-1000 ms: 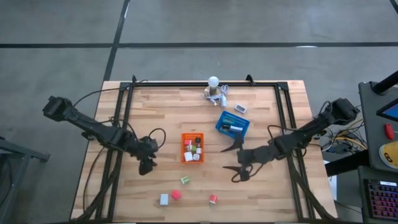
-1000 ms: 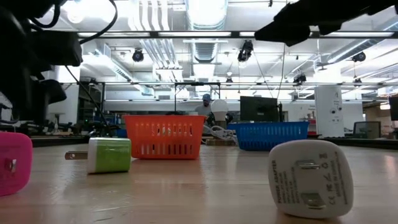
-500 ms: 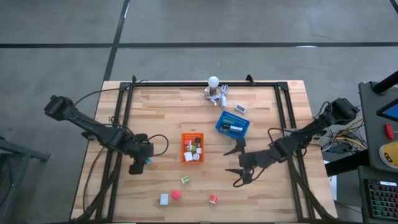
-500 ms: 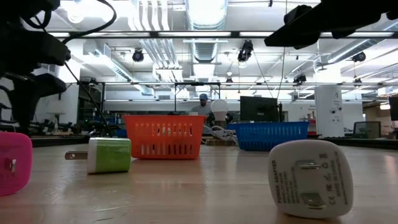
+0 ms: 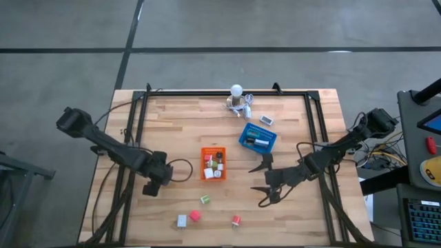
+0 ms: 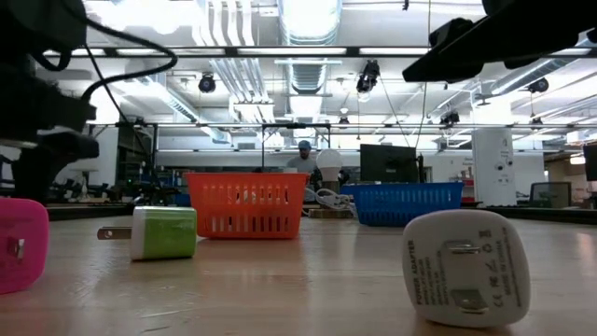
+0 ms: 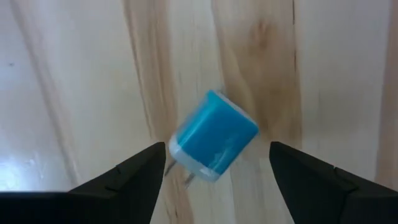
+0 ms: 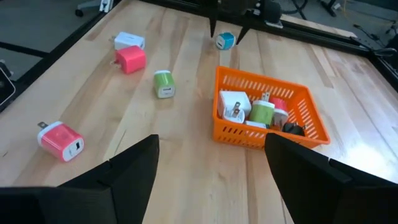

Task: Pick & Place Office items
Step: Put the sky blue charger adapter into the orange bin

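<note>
A teal and white charger cube lies on the wood, prongs toward the near finger. My left gripper points down over it, open, one finger on each side and clear of it; in the high view this gripper is left of the orange basket. The basket holds several small items. On the near part of the table lie a green cube, a pink cube, a white one and a red one. My right gripper hangs open right of the basket, holding nothing.
A blue basket with a few items stands at the far right of the orange one. A white bulb cluster with cables sits at the far edge. Black frame rails run along the table's left, right and far sides.
My left gripper has shifted a little toward the table's left edge, sunk toward the wood and rolled about its own axis. The teal cube showed beside it half a second ago and is now under it in the high view.
</note>
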Controlling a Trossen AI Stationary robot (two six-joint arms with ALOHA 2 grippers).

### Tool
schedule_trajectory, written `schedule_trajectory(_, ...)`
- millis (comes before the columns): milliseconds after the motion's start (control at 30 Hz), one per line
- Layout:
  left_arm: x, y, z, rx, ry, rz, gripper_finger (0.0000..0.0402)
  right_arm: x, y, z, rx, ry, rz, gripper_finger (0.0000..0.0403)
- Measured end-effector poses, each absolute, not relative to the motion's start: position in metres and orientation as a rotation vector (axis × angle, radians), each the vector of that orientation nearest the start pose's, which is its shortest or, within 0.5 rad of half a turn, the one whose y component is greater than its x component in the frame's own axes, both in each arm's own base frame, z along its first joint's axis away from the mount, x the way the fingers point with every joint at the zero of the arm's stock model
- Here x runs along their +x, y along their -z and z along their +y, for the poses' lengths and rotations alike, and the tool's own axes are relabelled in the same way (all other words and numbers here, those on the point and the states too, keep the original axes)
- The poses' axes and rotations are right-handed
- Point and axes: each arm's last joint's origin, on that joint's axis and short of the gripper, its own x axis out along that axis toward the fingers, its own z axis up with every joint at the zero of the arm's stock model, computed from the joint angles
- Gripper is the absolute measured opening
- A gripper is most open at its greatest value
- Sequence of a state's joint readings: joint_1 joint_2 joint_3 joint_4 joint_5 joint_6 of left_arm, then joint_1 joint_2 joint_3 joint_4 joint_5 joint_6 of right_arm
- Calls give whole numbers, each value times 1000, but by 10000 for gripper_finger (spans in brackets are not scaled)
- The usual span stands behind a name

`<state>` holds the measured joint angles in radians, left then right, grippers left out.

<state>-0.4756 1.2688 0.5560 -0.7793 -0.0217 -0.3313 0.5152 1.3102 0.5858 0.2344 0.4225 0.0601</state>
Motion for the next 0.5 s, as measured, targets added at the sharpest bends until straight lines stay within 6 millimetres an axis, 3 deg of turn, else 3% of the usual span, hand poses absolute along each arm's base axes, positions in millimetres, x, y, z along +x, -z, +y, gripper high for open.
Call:
schedule_trajectory(267,160,-134,-84,152,159,1513,291,230,-196,117,-159,-77,440,284)
schedule_trajectory(500,171,-142,-88,159,116,1422,291,230,-196,117,-152,-75,443,281)
